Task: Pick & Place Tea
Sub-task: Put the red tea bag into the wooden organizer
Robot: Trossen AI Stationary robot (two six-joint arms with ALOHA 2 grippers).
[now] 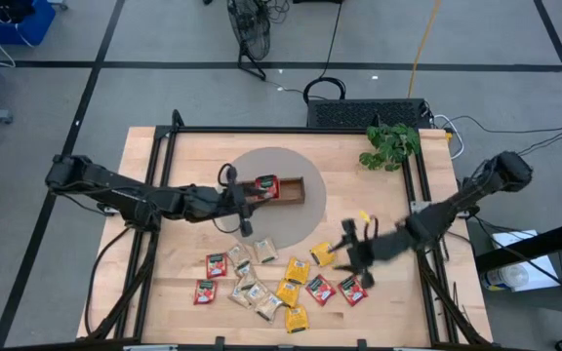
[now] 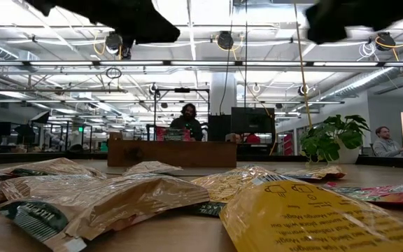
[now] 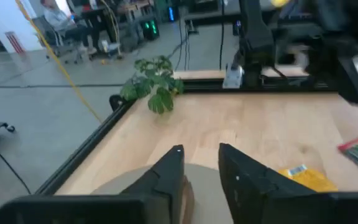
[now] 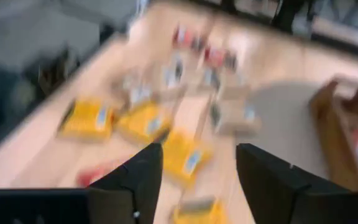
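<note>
The tea sachets (image 1: 261,281) lie loose on the table's near half, in red, yellow and pale beige; the low view shows them close up (image 2: 103,196). One red sachet (image 1: 264,187) lies in the middle of the brown wooden tray (image 1: 291,189). My left gripper (image 1: 250,198) hovers just beside the left end of the tray, pointing toward the table's right, open with nothing between its fingers (image 3: 201,165). My right gripper (image 1: 347,255) hangs open above the right end of the sachet spread, over the yellow ones (image 4: 185,155), holding nothing (image 4: 197,168).
The tray stands on a round grey mat (image 1: 296,229). A small potted plant (image 1: 390,144) sits at the far right corner. A black frame rail (image 1: 261,130) runs round the table. People sit in the room beyond the table (image 2: 187,119).
</note>
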